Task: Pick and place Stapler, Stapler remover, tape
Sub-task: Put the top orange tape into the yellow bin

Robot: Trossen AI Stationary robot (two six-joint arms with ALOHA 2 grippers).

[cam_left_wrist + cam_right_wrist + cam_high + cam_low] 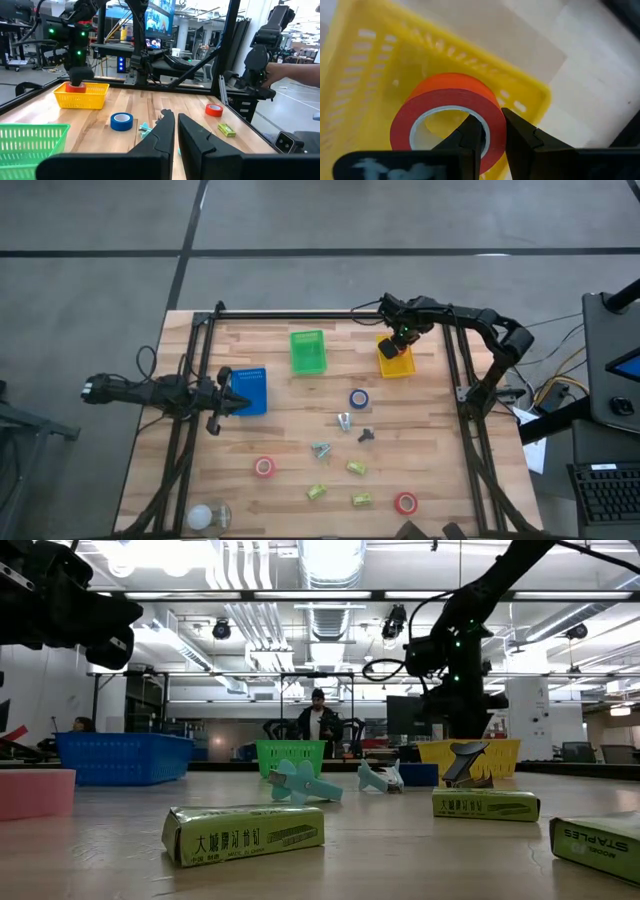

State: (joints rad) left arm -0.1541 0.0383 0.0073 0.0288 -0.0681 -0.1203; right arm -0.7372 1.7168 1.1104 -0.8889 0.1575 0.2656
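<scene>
The right gripper (pixel 492 131) pinches the wall of a red tape roll (pixel 445 117), one finger inside the ring and one outside, so the roll hangs steady. Right under it sits the yellow basket (pixel 365 70), so the roll looks ready to be dropped in there. Farther from this gripper, out on the wooden table (pixel 290 435), a blue tape roll (pixel 359 398) is the nearest, and two more red rolls (pixel 264 467) lie well beyond it with small green staple boxes (pixel 357 468) between them. A green basket (pixel 308 351) stands beside the yellow one. Far across the table, the left gripper (pixel 176 131) waits with its fingers closed on nothing, beside the blue basket (pixel 250 390).
</scene>
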